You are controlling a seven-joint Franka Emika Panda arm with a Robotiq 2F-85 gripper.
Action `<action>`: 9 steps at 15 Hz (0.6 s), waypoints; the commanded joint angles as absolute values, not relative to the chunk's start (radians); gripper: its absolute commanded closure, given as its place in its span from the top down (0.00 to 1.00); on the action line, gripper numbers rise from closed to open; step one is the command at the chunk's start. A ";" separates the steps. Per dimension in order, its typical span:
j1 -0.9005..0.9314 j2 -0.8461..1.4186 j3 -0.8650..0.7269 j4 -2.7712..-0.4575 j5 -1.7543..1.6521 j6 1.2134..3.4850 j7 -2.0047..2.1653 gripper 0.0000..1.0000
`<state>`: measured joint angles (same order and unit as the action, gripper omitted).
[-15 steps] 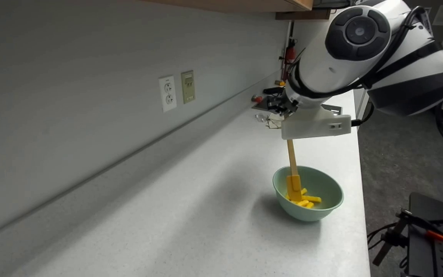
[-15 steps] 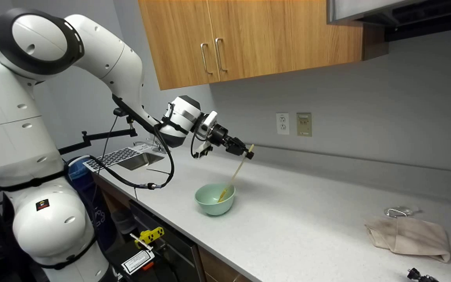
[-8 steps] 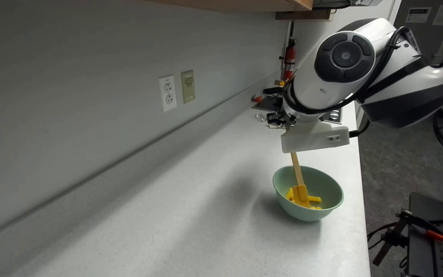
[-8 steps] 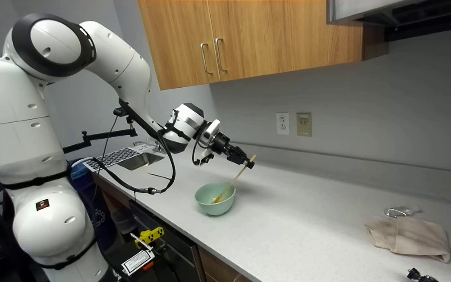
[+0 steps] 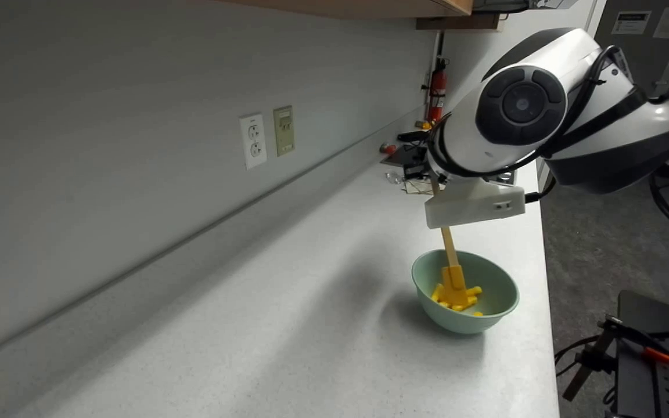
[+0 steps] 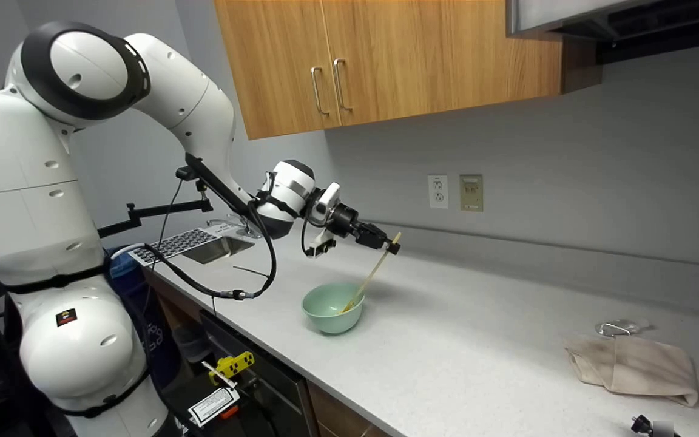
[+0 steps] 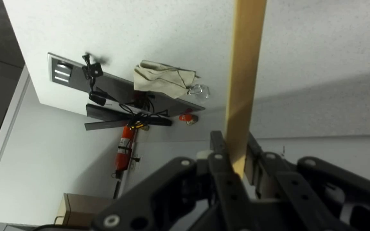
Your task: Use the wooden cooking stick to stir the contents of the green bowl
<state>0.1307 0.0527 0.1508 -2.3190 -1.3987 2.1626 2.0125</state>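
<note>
Wooden cooking stick [image 7: 244, 80] is grasped by the gripper [image 7: 235, 142]; it reaches, tilted, down into the green bowl [image 5: 456, 324]; its orange-yellow blade [image 5: 454, 281] is among the yellow pieces [image 5: 438, 292].

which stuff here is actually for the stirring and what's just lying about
For the stirring:
wooden cooking stick, held in the gripper
green bowl
yellow pieces inside the bowl

Just lying about:
beige cloth, folded
clear object beside it
small black item, purpose unclear
</note>
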 commanded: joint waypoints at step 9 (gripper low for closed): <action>0.158 0.052 0.167 -2.313 -1.614 2.017 2.164 0.04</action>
